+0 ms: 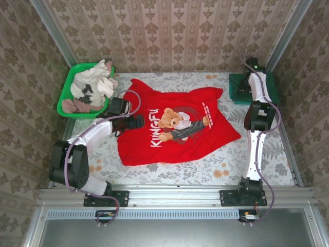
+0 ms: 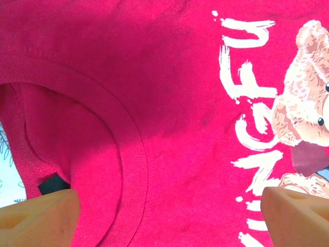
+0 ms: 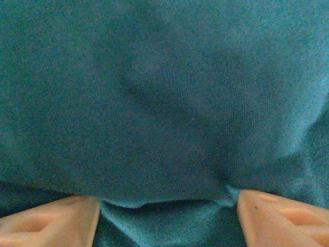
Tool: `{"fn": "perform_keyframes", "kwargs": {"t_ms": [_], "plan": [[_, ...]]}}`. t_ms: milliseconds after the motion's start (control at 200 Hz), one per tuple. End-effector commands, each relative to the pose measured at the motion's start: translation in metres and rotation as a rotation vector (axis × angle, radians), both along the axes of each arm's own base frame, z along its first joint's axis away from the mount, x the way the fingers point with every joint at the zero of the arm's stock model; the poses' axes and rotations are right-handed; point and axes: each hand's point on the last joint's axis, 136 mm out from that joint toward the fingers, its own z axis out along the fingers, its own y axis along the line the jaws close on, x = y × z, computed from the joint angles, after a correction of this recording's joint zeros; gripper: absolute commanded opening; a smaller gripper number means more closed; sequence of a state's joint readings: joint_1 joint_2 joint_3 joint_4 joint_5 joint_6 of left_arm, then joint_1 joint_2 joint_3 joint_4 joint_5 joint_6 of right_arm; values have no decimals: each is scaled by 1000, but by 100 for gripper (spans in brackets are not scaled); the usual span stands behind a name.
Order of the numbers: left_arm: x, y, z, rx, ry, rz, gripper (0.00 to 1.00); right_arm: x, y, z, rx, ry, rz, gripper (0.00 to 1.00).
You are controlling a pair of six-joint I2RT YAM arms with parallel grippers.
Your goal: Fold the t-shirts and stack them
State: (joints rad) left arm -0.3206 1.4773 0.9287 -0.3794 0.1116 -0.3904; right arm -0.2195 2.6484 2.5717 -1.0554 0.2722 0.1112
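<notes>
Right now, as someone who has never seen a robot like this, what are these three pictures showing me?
Two robot arms are bolted at the near edge of a table, each ending in a two-finger gripper. The wide picture looks down from above; the other two come from cameras on the wrists. On the table lies a red t-shirt, spread out, with a teddy bear print. The left gripper hovers open over its collar. The right gripper is open over a dark green t-shirt at the far right corner. A green basket of pale cloths sits far left. Nothing is held.
</notes>
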Motion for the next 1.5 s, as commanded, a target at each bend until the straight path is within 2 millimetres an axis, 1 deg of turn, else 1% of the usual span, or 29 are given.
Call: {"fn": "perform_keyframes", "kwargs": {"t_ms": [0,70,130,170,250,340,400,470,515,560,600,610,635,700,820,885,930,980,1015,1050,1150,1185,1285,1345,1400,1435,1445,1490,1495], "plan": [[-8,7,16,26,-7,34,93,2,37,60,30,-71,82,79],[-20,17,24,49,-22,67,95,-6,56,93,25,-102,99,82],[-35,26,29,70,-34,92,98,-19,75,110,33,-113,114,85],[-47,34,28,85,-31,116,99,-31,88,116,42,-114,118,86],[-69,47,22,104,-10,153,100,-60,115,117,81,-139,128,87],[-95,53,10,99,33,182,99,-105,144,104,137,-150,123,86],[-113,52,1,83,64,180,99,-138,161,96,168,-157,111,86],[-136,57,-12,111,116,211,99,-179,174,76,177,-141,85,85],[-154,70,-21,155,162,274,99,-207,172,62,183,-120,33,84],[-167,72,-28,179,184,290,99,-235,167,50,179,-98,-20,81],[-174,69,-37,160,195,289,100,-256,161,40,168,-99,-66,81],[-175,68,-39,150,198,290,99,-259,161,44,171,-122,-70,81],[-176,63,-43,120,200,285,99,-269,159,40,178,-130,-78,82],[-177,49,-56,46,208,272,94,-289,151,29,184,-116,-130,83],[-168,21,-64,-54,205,223,84,-296,166,5,267,-55,-116,81],[-165,14,-68,-46,218,208,81,-294,167,-5,281,-49,-126,79],[-162,11,-69,-40,223,196,75,-290,165,-10,280,-54,-139,77],[-156,7,-68,-44,214,184,61,-283,164,-13,302,-74,-151,75],[-151,5,-65,-46,202,178,49,-269,167,-8,338,-126,-140,74],[-147,3,-61,-53,189,172,39,-262,168,-15,354,-118,-138,74],[-133,-4,-46,-83,151,150,26,-249,167,-22,356,-95,-132,68],[-129,-5,-40,-93,141,147,23,-248,166,-27,351,-80,-139,63],[-116,-7,-22,-127,100,131,17,-248,169,-36,366,-48,-141,39],[-108,-6,-9,-135,80,129,14,-248,171,-32,370,-59,-134,25],[-100,-4,5,-128,57,124,11,-247,172,-19,372,-86,-128,15],[-95,-5,14,-124,40,110,7,-246,173,-6,381,-115,-123,9],[-91,0,18,-125,32,128,6,-246,174,-3,382,-122,-119,8],[-81,5,33,-120,7,127,1,-243,178,20,378,-175,-99,4],[-80,5,35,-119,3,126,0,-242,178,27,377,-194,-95,3]]}}
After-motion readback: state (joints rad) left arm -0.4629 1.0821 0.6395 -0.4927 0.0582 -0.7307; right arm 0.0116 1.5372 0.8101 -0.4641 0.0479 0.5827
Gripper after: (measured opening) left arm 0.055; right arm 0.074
